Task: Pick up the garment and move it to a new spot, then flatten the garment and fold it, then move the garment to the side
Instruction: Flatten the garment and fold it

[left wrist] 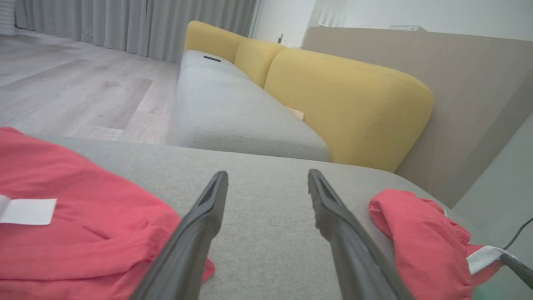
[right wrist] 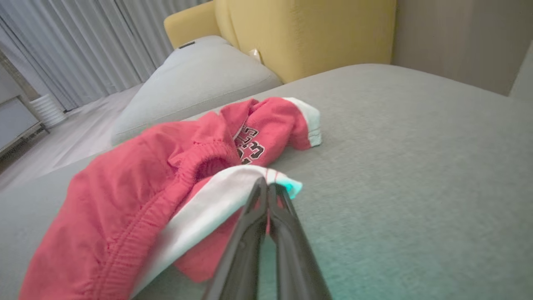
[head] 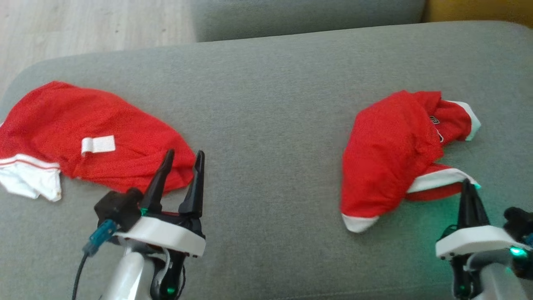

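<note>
The shorts' point(head: 387, 154) hem point(right wrist: 208, 204) is being pinched thinly by the right gripper point(right wrist: 266, 187), the left gripper point(head: 183, 160) gaping empty; slipping is likely on lifting.

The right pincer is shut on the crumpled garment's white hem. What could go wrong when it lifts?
The right pincer holds only the tip of the white hem, so the cloth may slip out.
The crumpled garment is bunched and may rise as a clump.
The open left pincer sits at the edge of the second red garment and could snag it.
</note>
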Robot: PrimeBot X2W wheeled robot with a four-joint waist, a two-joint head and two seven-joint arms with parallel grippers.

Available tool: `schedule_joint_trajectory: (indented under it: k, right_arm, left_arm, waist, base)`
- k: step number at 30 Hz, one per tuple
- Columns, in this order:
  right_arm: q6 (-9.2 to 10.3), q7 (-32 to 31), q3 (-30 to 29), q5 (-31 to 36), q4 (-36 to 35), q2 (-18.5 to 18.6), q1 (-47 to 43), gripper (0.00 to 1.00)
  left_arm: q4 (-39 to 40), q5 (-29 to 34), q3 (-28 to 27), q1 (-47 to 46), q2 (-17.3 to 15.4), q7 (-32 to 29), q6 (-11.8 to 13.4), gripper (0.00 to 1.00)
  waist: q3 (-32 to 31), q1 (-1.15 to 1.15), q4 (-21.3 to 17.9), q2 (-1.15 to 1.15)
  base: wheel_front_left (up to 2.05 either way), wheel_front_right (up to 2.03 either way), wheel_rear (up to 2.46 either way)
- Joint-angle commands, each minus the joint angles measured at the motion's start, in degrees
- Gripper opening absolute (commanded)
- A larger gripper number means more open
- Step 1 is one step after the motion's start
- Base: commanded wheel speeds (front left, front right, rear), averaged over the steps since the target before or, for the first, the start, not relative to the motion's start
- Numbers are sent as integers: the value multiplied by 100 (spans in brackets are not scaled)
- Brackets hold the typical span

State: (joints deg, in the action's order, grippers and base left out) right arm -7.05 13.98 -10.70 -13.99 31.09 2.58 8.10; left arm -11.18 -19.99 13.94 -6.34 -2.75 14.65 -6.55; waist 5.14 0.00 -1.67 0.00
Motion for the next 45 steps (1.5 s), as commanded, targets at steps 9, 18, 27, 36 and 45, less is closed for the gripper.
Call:
schedule_joint_trajectory:
  k: [9,18,27,36,45]
  right_arm:
    - [-44,31,220,165,-562,31,94,100]
    - [-44,99,1071,-444,-1499,31,-258,100]
    - [-44,100,978,-1117,-555,30,-199,100]
    - [-44,101,931,-1520,195,30,308,100]
    - [-44,101,1060,-1741,515,30,873,0]
  left_arm:
    - [154,-38,-77,-208,-13,35,12,100]
    - [128,-56,-78,-160,-13,35,-3,100]
    - [104,-92,7,-53,-13,35,9,100]
    - [112,-94,54,-75,-13,35,17,100]
    - [73,-97,76,-181,-13,35,30,100]
  waist:
    - [-16,0,-69,0]
    - [-61,0,164,0]
    - [-81,0,370,0]
    - [32,0,430,0]
    - [169,0,486,0]
  base:
    - [0,0,0]
    - [0,0,0]
    - [0,0,0]
    - [0,0,0]
    - [0,0,0]
